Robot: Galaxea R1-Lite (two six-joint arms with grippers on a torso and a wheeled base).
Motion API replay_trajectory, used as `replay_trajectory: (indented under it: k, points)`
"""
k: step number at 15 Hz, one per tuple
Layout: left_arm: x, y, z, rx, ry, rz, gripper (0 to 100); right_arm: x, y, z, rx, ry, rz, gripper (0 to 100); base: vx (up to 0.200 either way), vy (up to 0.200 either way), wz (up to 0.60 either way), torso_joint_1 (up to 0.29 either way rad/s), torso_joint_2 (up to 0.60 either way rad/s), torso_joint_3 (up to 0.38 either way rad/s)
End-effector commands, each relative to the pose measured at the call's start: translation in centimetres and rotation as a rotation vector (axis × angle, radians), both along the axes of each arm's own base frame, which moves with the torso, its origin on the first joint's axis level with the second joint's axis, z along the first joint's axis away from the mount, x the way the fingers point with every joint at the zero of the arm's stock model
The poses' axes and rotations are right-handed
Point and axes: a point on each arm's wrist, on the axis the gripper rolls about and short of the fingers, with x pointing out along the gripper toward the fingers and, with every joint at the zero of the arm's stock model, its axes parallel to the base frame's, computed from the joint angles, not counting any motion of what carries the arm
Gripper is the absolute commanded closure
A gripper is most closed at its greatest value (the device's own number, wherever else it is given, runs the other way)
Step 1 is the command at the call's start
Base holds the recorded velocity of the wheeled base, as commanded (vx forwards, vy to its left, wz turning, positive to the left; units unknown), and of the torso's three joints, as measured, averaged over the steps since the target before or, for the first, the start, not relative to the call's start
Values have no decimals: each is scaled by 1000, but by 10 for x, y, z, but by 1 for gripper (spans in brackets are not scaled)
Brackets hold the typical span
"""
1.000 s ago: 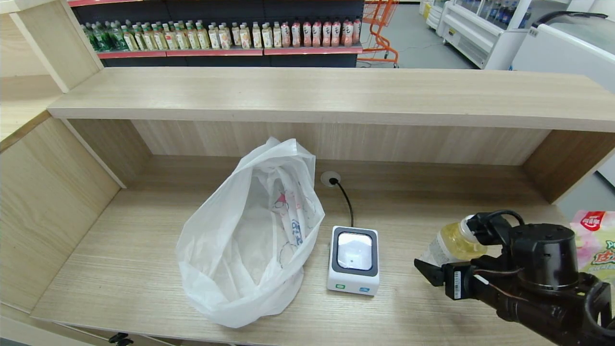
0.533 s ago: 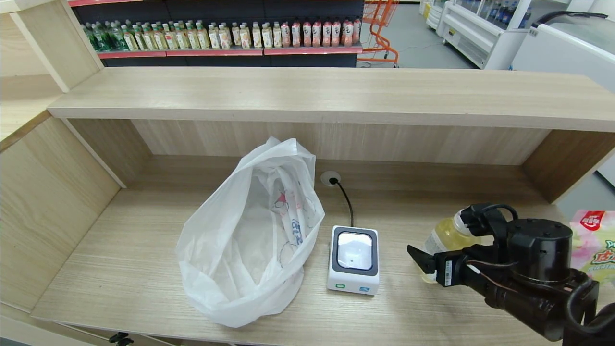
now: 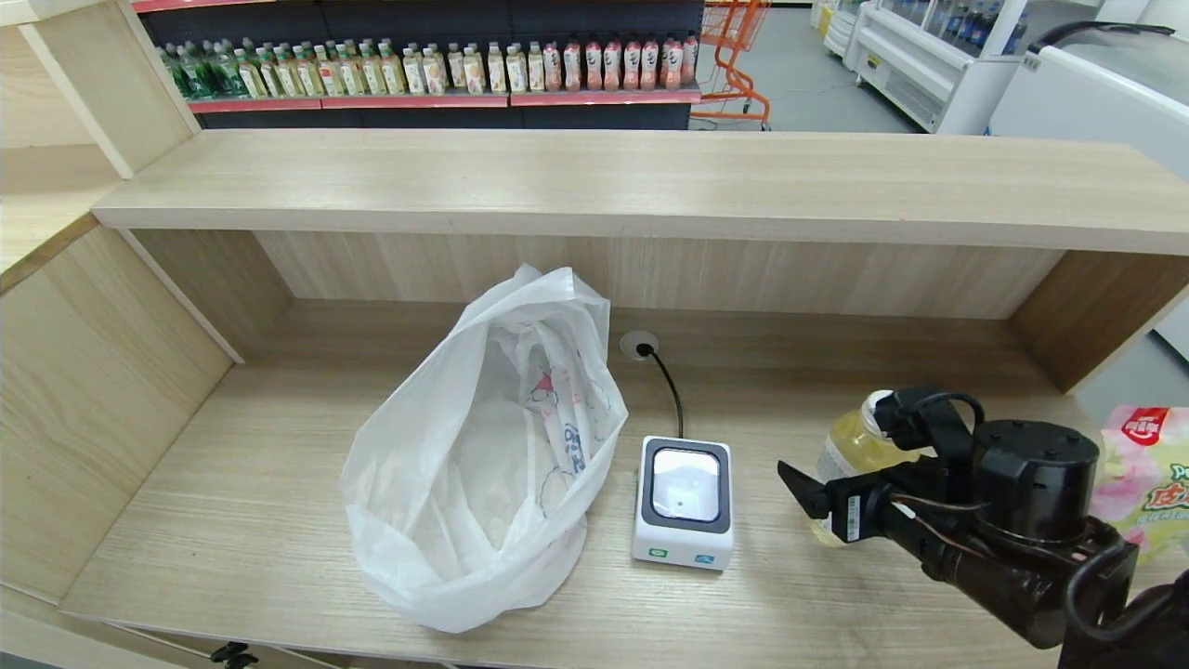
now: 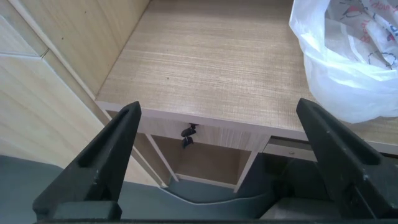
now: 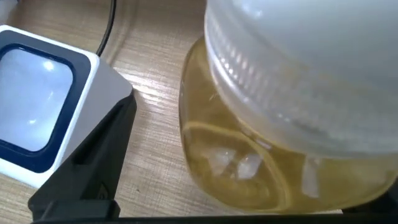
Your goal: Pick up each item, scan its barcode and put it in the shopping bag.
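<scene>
A wooden checkout counter (image 3: 279, 520) seen from the head camera. A white plastic bag (image 3: 483, 455) sits open at centre, with a white scanner (image 3: 685, 502) just to its right. Right of the scanner, the right gripper (image 3: 841, 465) is open around a tilted bottle (image 3: 864, 444) of yellow liquid. A pink packet (image 3: 1152, 483) lies at the far right.

The right wrist view adds the bottle's (image 5: 261, 155) ribbed white cap up close, beside the scanner (image 5: 37, 118).

In the left wrist view, the left gripper (image 4: 219, 107) is spread wide, holding nothing, off the counter's front edge near the bag (image 4: 348, 62).
</scene>
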Motion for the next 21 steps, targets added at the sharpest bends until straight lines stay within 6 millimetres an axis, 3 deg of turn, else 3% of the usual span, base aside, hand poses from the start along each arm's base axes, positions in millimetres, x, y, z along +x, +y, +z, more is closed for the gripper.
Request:
replay_trajectory:
  k: [1, 2, 3, 12, 14, 16, 18, 19, 20, 21]
  points:
    - [0, 0, 0, 0, 0, 0, 0, 1, 1, -3, -4, 4, 7, 0, 0, 0, 0, 0, 0, 0]
    - [0, 0, 0, 0, 0, 0, 0, 2, 2, -3, 1, -4, 10, 0, 0, 0, 0, 0, 0, 0]
    - [0, 0, 0, 0, 0, 1, 0, 3, 2, -3, 4, -14, 18, 100, 0, 0, 0, 0, 0, 0]
    - [0, 0, 0, 0, 0, 0, 0, 7, 2, -17, -96, -11, 35, 100, 0, 0, 0, 0, 0, 0]
    - [0, 0, 0, 0, 0, 0, 0, 9, -2, -11, -52, -31, 13, 100, 0, 0, 0, 0, 0, 0]
    - [0, 0, 0, 0, 0, 0, 0, 12, -12, 22, 14, -123, 0, 100, 0, 0, 0, 0, 0, 0]
    - [0, 0, 0, 0, 0, 0, 0, -2, -36, 71, 73, -179, 73, 100, 0, 0, 0, 0, 0, 0]
    - [0, 0, 0, 0, 0, 0, 0, -7, -42, 87, 97, -191, 113, 100, 0, 0, 0, 0, 0, 0]
    - [0, 0, 0, 0, 0, 0, 0, -27, -57, 121, 134, -213, 190, 100, 0, 0, 0, 0, 0, 0]
    - [0, 0, 0, 0, 0, 0, 0, -41, -60, 142, 155, -196, 272, 100, 0, 0, 0, 0, 0, 0]
